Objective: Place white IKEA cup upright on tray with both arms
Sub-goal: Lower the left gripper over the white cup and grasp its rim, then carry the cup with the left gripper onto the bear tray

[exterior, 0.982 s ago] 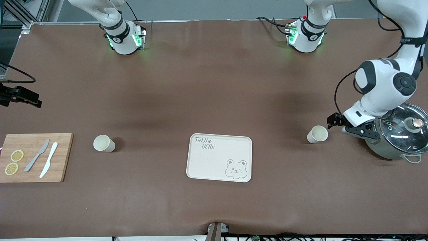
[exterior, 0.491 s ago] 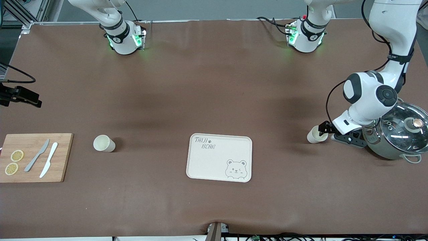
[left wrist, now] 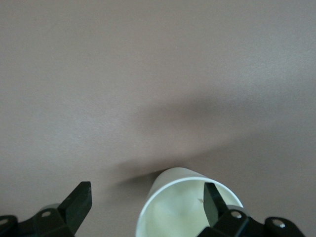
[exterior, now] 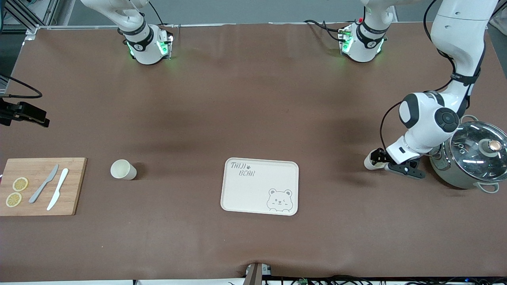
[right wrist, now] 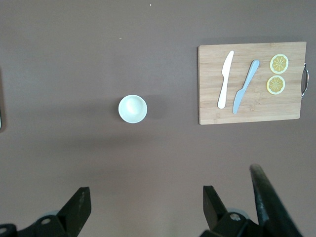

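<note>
The left gripper [exterior: 379, 161] has come down from beside the steel pot [exterior: 471, 158] and now sits at the white cup [exterior: 369, 162] standing toward the left arm's end of the table, well apart from the tray [exterior: 259, 186]. Over the last second the left arm has swung away from the pot's glass lid and lowered its wrist until the black fingers reach the cup's rim. In the left wrist view the fingers [left wrist: 213, 200] stand spread wide, one of them dipping inside the cup's [left wrist: 187, 205] mouth and the other outside on the bare table, so nothing is gripped yet; I judge a pinch on the cup's wall is about to follow. The right gripper [right wrist: 143, 210] waits high above the table with its fingers apart too, looking down on a second white cup [right wrist: 132, 108] that stands between the tray and the wooden cutting board [exterior: 41, 186], which carries two knives [exterior: 50, 188] and two lemon slices [exterior: 16, 191]. Both cups stand upright with their mouths up, and neither is on the tray. The tray has grey lettering at one corner, with a winking bear drawn at the corner diagonal to it. No brand mark can be read on either cup.
</note>
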Action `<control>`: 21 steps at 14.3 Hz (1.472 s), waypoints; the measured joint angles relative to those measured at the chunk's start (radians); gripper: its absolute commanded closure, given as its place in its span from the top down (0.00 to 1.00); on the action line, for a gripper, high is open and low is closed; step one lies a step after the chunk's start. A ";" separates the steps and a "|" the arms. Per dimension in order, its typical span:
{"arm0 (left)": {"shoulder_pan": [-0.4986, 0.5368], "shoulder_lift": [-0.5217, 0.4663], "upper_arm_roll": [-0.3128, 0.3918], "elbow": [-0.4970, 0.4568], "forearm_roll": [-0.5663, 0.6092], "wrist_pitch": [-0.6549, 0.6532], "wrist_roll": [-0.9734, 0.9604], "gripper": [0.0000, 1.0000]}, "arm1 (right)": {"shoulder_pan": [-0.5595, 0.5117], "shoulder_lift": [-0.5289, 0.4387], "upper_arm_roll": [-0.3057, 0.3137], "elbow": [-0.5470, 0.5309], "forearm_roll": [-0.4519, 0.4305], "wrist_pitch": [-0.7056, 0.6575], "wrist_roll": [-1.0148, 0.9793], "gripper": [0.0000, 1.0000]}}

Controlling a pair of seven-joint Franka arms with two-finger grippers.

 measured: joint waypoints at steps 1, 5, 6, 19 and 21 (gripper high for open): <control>-0.007 0.006 0.000 0.000 0.000 0.000 -0.013 1.00 | 0.000 0.000 0.000 0.000 0.000 0.000 0.000 1.00; -0.013 0.024 0.000 -0.001 0.000 0.000 -0.027 0.52 | 0.000 0.000 0.000 0.000 0.000 0.000 0.000 1.00; -0.013 0.027 0.000 -0.001 0.000 0.000 -0.043 0.01 | 0.000 0.000 0.000 0.000 0.000 0.000 0.000 1.00; -0.186 0.052 -0.004 0.224 0.002 -0.253 -0.498 0.00 | 0.000 0.000 0.000 0.000 0.000 -0.001 0.000 1.00; -0.243 0.098 -0.003 0.326 0.040 -0.325 -0.626 0.00 | 0.000 0.000 0.000 0.000 0.000 -0.001 0.000 1.00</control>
